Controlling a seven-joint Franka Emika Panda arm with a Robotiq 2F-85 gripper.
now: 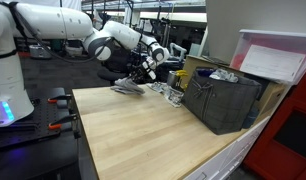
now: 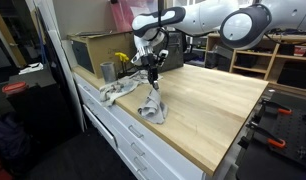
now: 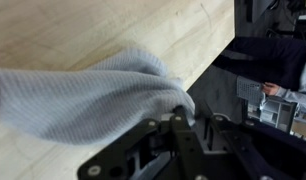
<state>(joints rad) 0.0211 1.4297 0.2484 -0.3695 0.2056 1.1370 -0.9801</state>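
A grey knitted cloth (image 2: 154, 103) hangs from my gripper (image 2: 153, 70) over the wooden table (image 2: 213, 110), and its lower end rests bunched on the tabletop. In both exterior views the gripper (image 1: 144, 72) stands just above the cloth (image 1: 127, 88), near the table's edge. The wrist view shows the cloth (image 3: 88, 100) spread over the wood and drawn into a fold between my fingers (image 3: 179, 112). The jaws are starting to open around that fold.
A second grey cloth (image 2: 117, 93) lies at the table's edge beside a metal cup (image 2: 107, 71). A dark bin (image 1: 225, 100) stands in the table's corner with a tan box (image 1: 276, 58) behind it. Beyond the table's edge (image 3: 208, 65) are the floor and shelving.
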